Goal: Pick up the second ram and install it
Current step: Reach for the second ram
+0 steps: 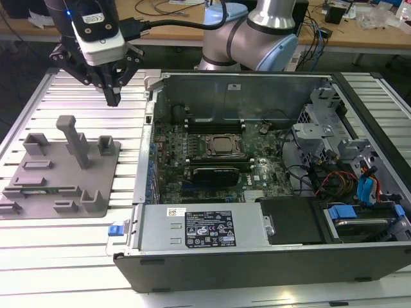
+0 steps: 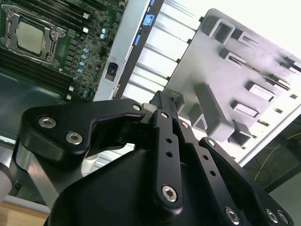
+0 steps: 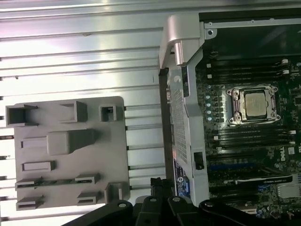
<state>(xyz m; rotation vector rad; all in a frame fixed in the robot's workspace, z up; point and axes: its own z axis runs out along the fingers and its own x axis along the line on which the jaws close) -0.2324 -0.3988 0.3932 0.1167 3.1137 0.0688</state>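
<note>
The table [image 1: 64, 247] is a slotted aluminium surface, with wooden benches and cables behind it. Two items stand on it: a grey tray [image 1: 96, 176] on the exterior view's left and an open computer case [image 1: 244, 90] on the exterior view's right.

**Ram.** The ram [image 1: 43, 190] lies flat along a narrow slot of the tray, on the side farthest from the end effector. In the first wrist view it appears as a thin green strip [image 3: 51, 182] held between two small grey blocks of the tray [image 3: 110, 155].

**End effector.** The end effector [image 1: 114, 98] hangs above the table past the far edge of the tray, close to the case's corner and well apart from the ram. Its fingers are drawn together to a point with nothing between them. In the second wrist view the tips [image 2: 161, 98] point toward the gap between the tray [image 2: 268, 40] and the case wall.

**Case.** The motherboard is exposed, with the CPU [image 1: 223, 146] at its centre and black memory slots on both sides. The CPU also shows in both wrist views [image 3: 256, 104] [image 2: 29, 35].
</note>
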